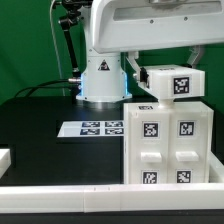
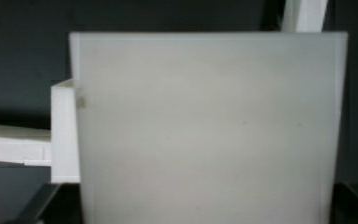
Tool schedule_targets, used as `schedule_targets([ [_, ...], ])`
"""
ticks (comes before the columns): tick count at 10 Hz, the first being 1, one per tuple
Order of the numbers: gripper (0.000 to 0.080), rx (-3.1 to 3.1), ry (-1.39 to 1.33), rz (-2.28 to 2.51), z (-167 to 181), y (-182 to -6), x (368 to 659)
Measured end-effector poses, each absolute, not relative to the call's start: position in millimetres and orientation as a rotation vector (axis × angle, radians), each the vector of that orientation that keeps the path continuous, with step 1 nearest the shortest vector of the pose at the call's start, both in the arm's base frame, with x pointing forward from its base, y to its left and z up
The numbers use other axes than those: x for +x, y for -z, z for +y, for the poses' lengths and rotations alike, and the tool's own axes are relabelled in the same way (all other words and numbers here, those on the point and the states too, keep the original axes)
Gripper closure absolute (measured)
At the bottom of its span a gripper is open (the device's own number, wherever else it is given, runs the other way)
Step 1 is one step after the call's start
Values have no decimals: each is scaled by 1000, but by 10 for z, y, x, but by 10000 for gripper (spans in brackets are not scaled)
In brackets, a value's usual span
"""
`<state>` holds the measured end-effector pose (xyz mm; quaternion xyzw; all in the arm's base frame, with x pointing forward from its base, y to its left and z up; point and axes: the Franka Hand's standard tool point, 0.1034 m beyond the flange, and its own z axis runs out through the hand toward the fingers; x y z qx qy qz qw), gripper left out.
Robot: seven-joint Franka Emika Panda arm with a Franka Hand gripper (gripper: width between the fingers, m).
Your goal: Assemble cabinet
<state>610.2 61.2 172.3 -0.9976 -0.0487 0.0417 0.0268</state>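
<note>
In the exterior view, a large white plastic cabinet box (image 1: 165,145), smooth and blocky with square black-and-white tags on its panelled front, stands on the black table (image 1: 40,110) at the exterior view's right. A smaller white tagged block (image 1: 172,82) is held just above it, in the claw (image 1: 135,68).

In the wrist view, a flat matte white panel (image 2: 202,130) fills the middle of the frame and is perhaps the held block's side. The claw is closed on the block.

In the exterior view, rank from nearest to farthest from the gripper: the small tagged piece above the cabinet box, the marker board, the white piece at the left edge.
From the gripper:
1. Small tagged piece, held between its jaws.
2. Marker board, on the table toward the exterior view's left.
3. White piece, at the far left edge.
</note>
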Motion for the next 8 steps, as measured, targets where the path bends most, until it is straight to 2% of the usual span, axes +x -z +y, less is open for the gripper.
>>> schedule_targets([
  [8, 236, -3082, -95, -173, 624, -1732, 6207],
])
